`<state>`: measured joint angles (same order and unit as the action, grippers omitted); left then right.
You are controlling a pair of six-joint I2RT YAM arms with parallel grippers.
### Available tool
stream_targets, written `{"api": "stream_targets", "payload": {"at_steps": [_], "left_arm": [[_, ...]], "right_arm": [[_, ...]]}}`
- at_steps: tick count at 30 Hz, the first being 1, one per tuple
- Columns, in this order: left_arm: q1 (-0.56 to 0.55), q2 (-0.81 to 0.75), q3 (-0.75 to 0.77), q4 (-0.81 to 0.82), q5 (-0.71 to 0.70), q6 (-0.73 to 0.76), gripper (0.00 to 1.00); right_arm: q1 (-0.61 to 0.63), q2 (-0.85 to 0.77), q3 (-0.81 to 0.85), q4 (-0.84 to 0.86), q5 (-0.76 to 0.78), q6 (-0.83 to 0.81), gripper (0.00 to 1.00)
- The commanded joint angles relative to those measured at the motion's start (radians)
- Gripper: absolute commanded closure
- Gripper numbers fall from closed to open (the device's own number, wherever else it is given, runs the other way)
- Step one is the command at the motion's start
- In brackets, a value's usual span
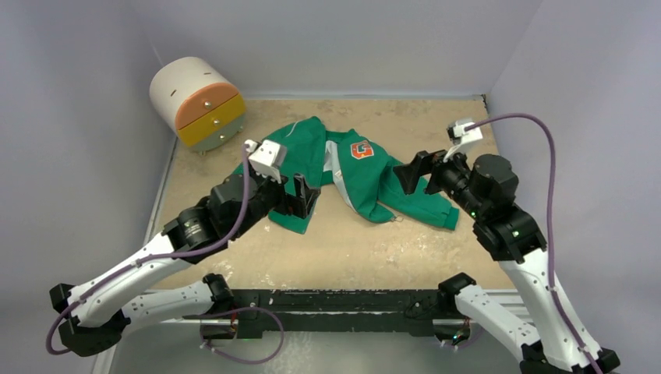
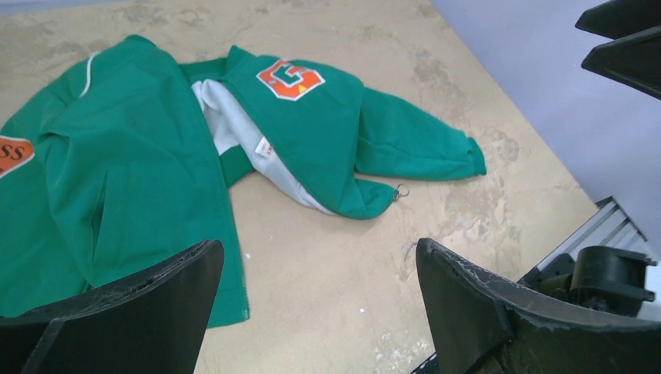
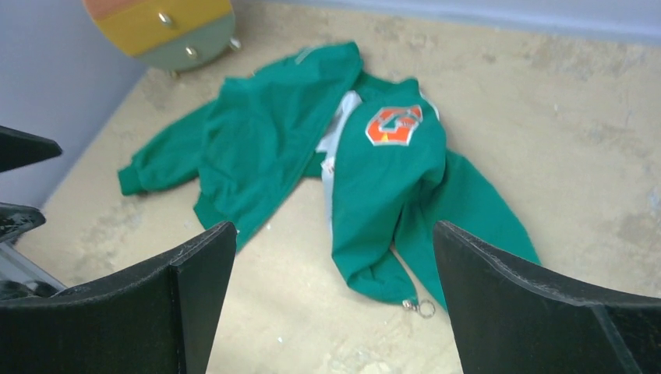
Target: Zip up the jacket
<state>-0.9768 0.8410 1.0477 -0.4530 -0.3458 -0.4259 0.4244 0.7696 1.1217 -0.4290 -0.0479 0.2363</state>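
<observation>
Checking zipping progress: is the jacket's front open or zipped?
Open. The front panels of the jacket lie apart, pale grey lining showing between them; the zipper pull lies at one panel's bottom corner.

Jacket (image 3: 257, 148): matt green cloth with smooth pale grey lining (image 2: 222, 117) and small metal ring pull (image 3: 425, 308); tabletop (image 1: 374, 249) matt, mottled tan, rough-looking; left end effector (image 2: 318, 251) matt black plastic, edges scuffed.
</observation>
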Motion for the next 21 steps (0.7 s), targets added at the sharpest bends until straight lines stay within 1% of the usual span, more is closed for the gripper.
{"api": "stream_targets", "payload": {"at_steps": [1, 5, 9, 15, 17, 21], "left_arm": [[-0.003, 0.007, -0.065, 0.083, 0.006, 0.018, 0.07], [-0.002, -0.048, -0.154, 0.141, 0.002, 0.028, 0.07], [-0.002, -0.104, -0.216, 0.19, -0.054, 0.041, 0.07], [-0.002, -0.117, -0.188, 0.12, -0.09, 0.049, 0.07], [-0.003, -0.119, -0.168, 0.083, -0.097, 0.046, 0.07], [-0.002, -0.141, -0.16, 0.038, -0.117, 0.059, 0.07]], "right_arm": [[-0.004, 0.029, -0.082, 0.038, -0.039, -0.037, 0.03], [-0.004, 0.051, -0.158, 0.075, -0.101, -0.014, 0.06], [-0.003, 0.1, -0.219, 0.111, -0.119, 0.011, 0.1], [-0.002, 0.188, -0.304, 0.175, -0.138, 0.056, 0.15], [-0.002, 0.241, -0.316, 0.188, -0.143, 0.075, 0.18], [0.004, 0.334, -0.359, 0.249, -0.166, 0.105, 0.21]]}}
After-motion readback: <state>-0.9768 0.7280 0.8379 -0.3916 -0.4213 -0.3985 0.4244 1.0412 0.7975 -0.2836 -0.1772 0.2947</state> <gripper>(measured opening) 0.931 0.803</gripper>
